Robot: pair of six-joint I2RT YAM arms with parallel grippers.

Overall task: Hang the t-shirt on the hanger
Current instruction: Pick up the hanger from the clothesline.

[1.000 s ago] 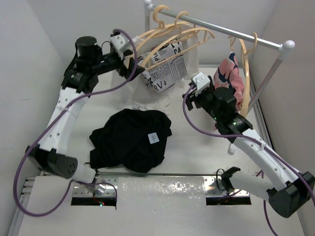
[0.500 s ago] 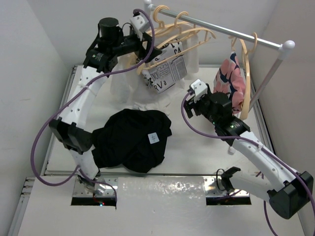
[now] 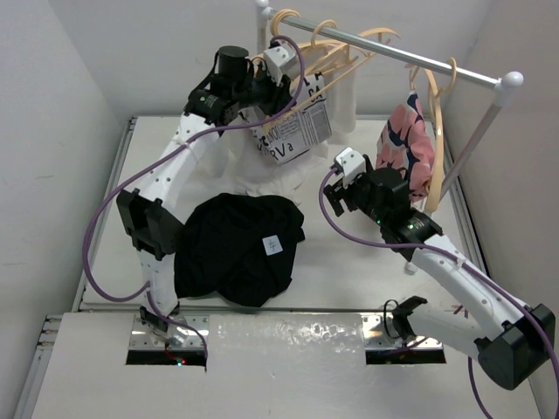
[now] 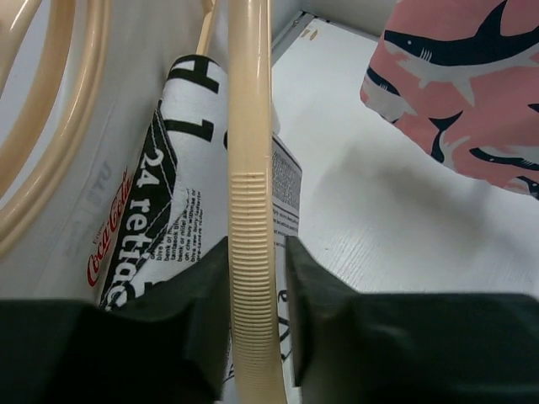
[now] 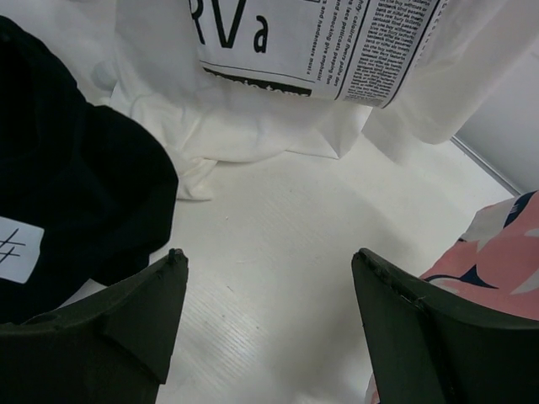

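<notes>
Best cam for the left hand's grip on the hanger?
Left wrist: the left hand is shut on the hanger, bar between the fingers. Top external shows the hand at the rail, grip hidden; right wrist shows neither.

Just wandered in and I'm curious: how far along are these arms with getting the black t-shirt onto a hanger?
Early stage. Done: nothing with the shirt yet. In hand: the left jaws are shut on one tan hanger up by the rail. Left: the t-shirt lies crumpled on the table, untouched, with the right jaws open and empty beside it. The hanger has yet to be brought to the shirt.
</notes>
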